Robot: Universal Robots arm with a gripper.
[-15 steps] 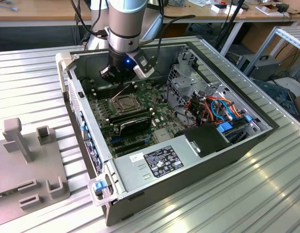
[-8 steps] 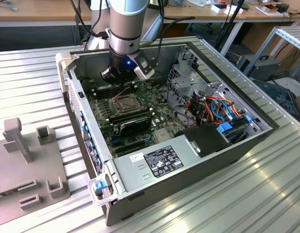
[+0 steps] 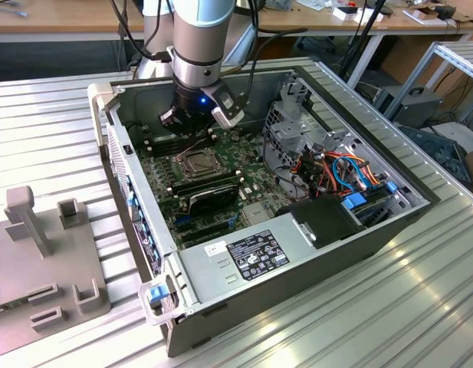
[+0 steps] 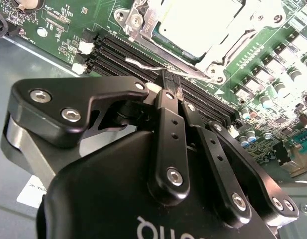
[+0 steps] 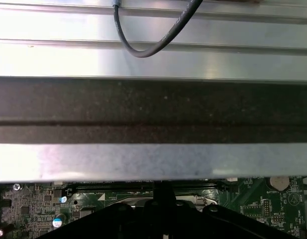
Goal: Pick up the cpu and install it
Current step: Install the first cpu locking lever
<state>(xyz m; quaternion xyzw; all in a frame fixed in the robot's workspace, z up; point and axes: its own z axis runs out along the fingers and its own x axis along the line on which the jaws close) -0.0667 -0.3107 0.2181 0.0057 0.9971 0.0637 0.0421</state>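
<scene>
The cpu (image 4: 198, 22) lies flat with its silvery face up inside the metal-framed socket (image 4: 143, 20) on the green motherboard; in the exterior view the cpu (image 3: 198, 161) sits mid-board. My gripper (image 4: 169, 82) hangs just off the socket's edge, over the black memory slots (image 4: 123, 52). Its two black fingers (image 4: 165, 124) are shut tip to tip with no chip between them. A thin metal socket lever (image 4: 143, 64) runs right past the tips. In the exterior view the gripper (image 3: 192, 126) is low inside the open computer case, at the far side of the socket.
A larger black rectangular block (image 3: 213, 195) lies just in front of the socket. The grey power supply (image 3: 251, 253), a drive cage (image 3: 297, 130) and coloured cables (image 3: 343, 172) crowd the exterior view's right. The case wall (image 5: 153, 159) stands close. A grey fixture (image 3: 37, 253) sits outside on the table.
</scene>
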